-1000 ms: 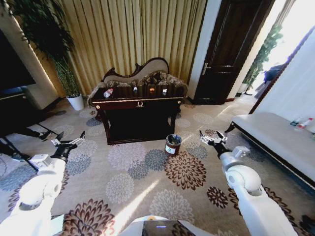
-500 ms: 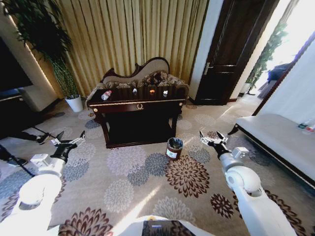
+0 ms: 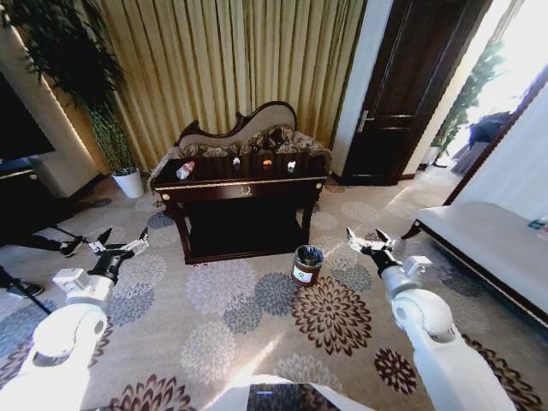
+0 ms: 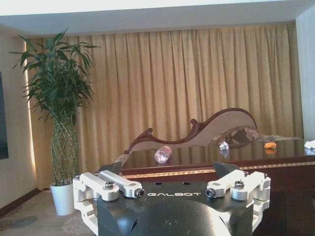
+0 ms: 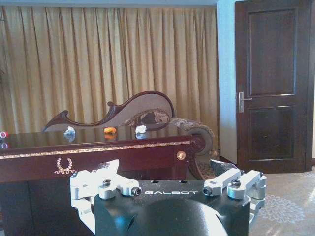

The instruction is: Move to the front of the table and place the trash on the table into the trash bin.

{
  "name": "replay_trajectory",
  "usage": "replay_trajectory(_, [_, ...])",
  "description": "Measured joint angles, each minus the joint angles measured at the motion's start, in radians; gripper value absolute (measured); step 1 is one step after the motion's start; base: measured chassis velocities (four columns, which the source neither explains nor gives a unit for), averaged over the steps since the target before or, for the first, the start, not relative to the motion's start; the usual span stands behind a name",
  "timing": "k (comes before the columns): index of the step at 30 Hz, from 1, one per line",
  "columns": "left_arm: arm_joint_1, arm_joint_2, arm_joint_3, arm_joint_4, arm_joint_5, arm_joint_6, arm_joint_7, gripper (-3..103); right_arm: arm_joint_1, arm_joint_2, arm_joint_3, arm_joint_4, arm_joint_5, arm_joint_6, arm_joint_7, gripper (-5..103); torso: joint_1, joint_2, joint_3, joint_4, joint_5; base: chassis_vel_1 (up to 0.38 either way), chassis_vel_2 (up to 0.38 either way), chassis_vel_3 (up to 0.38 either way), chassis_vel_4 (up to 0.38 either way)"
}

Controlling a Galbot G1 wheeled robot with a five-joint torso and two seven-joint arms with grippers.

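The dark glossy table (image 3: 248, 190) with gold trim stands ahead in front of the curtain. On its top lie the trash pieces: a clear bottle (image 3: 185, 169) with a red cap at the left, a small white scrap (image 3: 235, 160), an orange scrap (image 3: 267, 162) and another white scrap (image 3: 291, 166). The trash bin (image 3: 305, 265) stands on the carpet by the table's front right leg. My left gripper (image 3: 120, 244) and right gripper (image 3: 370, 242) hang open and empty, low at either side, well short of the table. The left wrist view shows the bottle (image 4: 163, 154) on the table (image 4: 197, 157).
A patterned sofa (image 3: 248, 137) stands behind the table. A white plant pot (image 3: 131, 181) sits at the left by the curtain, a dark door (image 3: 402, 94) at the right, and a long white bench (image 3: 488, 248) along the right wall. Open carpet lies between me and the table.
The whole head view has shifted: the table and bin sit a little farther right and lower, so the camera has moved. Both arms keep the same pose.
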Motion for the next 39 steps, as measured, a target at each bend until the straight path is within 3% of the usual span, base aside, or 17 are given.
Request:
replay_trajectory(25, [-0.002, -0.005, 0.006, 0.006, 0.006, 0.001, 0.003, 100, 0.002, 0.007, -0.010, -0.005, -0.006, 0.000, 0.000, 100, 0.000, 0.000, 0.000, 0.0000, 0.0000, -0.122, 0.141, 0.126, -0.142])
replay_trajectory(39, [-0.003, -0.013, 0.003, -0.010, 0.014, 0.044, 0.028, 100, 0.003, 0.012, -0.011, -0.008, -0.008, 0.000, 0.000, 100, 0.000, 0.000, 0.000, -0.0001, 0.0000, -0.141, 0.144, 0.138, -0.145])
